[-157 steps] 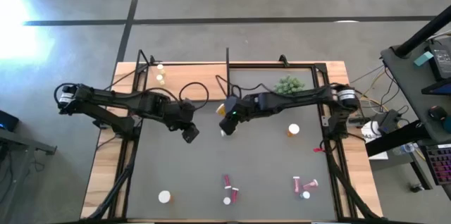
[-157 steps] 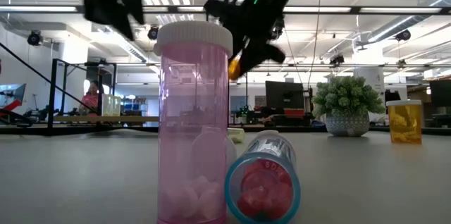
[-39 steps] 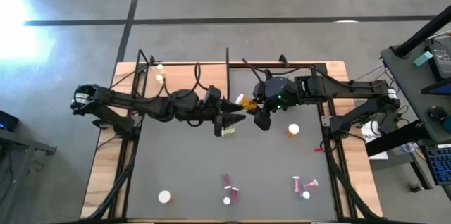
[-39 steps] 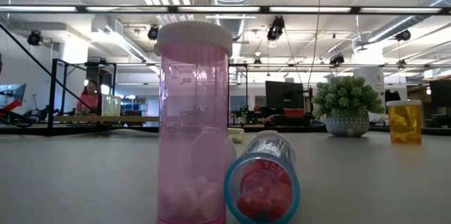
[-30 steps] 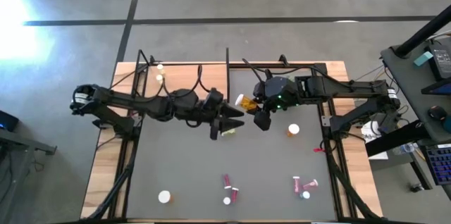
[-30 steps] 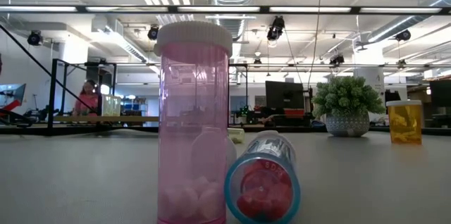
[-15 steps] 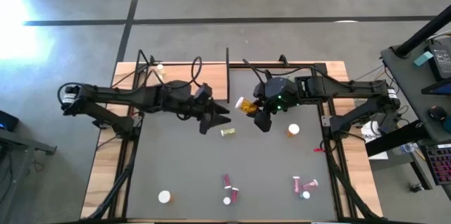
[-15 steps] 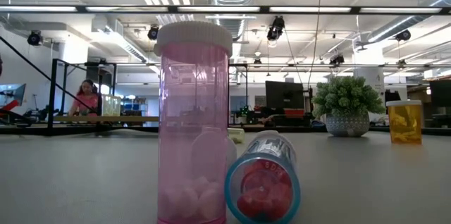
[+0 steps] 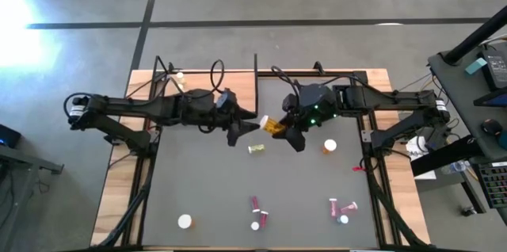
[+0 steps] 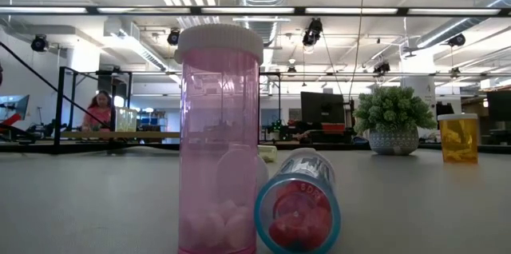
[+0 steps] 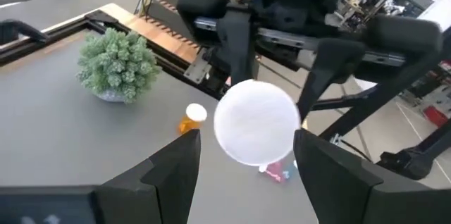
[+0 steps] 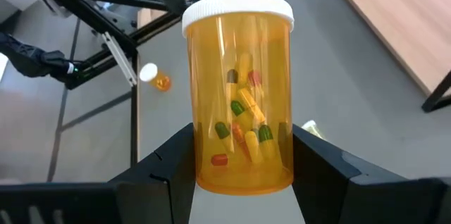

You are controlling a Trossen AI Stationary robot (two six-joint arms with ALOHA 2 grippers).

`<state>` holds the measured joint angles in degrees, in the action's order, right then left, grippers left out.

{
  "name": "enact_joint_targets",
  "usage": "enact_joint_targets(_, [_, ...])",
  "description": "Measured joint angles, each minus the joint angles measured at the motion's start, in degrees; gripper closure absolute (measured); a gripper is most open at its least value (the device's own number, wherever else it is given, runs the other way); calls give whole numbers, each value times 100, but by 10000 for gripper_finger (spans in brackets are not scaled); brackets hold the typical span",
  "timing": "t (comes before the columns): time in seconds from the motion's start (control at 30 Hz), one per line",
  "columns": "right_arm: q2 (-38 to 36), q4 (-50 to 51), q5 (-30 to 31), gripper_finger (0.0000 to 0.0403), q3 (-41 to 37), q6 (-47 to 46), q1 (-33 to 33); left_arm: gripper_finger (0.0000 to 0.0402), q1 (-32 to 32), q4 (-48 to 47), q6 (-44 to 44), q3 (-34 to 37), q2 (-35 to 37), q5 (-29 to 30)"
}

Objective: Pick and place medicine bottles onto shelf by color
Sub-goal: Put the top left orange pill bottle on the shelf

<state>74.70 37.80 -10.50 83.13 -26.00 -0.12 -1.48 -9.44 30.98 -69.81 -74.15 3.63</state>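
An orange bottle (image 12: 243, 94) with a white cap and mixed capsules inside is hanging above the worktop, pinched in the right claw (image 9: 279, 127). Below it a yellowish bottle (image 9: 256, 149) is lying on its side. Farther from it, a tall pink bottle (image 10: 219, 138) is standing upright, touching a toppled red-filled one (image 10: 299, 200).

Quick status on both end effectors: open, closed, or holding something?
Left end effector: open, empty, its fingers either side of the bottle's white cap.
Right end effector: closed on the orange medicine bottle, held above the mat.
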Motion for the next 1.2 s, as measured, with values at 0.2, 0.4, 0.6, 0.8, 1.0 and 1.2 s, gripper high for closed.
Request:
enact_joint_targets(0.2, [4, -160, 0, 225, 0, 192, 0, 189, -1, 763, -65, 4, -55, -6])
enact_joint_targets(0.4, [4, -596, 6, 225, 0, 416, 0, 189, 3, 1096, -184, 1, -231, -17])
enact_joint_targets(0.6, [4, -756, 19, 225, 0, 536, -2, 189, 1, 1142, -142, 4, -356, -49])
enact_joint_targets(0.8, [3, -819, 18, 225, 0, 616, -2, 192, 1, 1195, -140, 4, -348, -47])
enact_joint_targets(1.0, [2, -816, 16, 225, 0, 630, -2, 225, -1, 1205, -136, 4, -348, -54])
enact_joint_targets(1.2, [2, -813, 13, 225, 0, 618, -2, 216, -7, 1203, -121, 4, -348, -52])
